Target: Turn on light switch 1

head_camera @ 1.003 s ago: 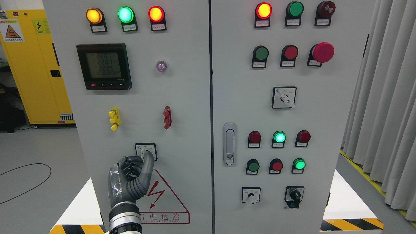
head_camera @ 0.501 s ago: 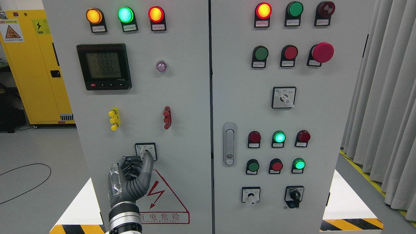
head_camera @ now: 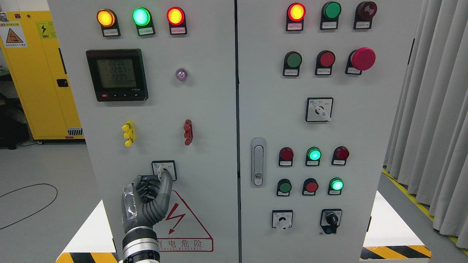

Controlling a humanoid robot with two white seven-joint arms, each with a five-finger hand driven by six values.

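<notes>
A small rotary switch (head_camera: 164, 168) on a white square plate sits low on the left cabinet door (head_camera: 212, 109), just above a red lightning warning triangle (head_camera: 182, 223). My left hand (head_camera: 159, 176) reaches up from the bottom edge. Its thumb (head_camera: 166, 182) and curled fingers (head_camera: 146, 184) pinch the switch's knob, which they mostly hide. The right hand is out of view.
The left door carries lit pilot lamps (head_camera: 141, 16), a digital meter (head_camera: 117, 75), and yellow (head_camera: 128, 134) and red (head_camera: 188, 132) terminals. The right door has a handle (head_camera: 258, 162), push buttons (head_camera: 311, 186) and further rotary switches (head_camera: 319, 109). A yellow cabinet (head_camera: 33, 73) stands at the left and curtains (head_camera: 435, 109) hang at the right.
The thumb has edged slightly left over the knob, covering more of it. The hand otherwise stays in place. The meter's top reading has changed.
</notes>
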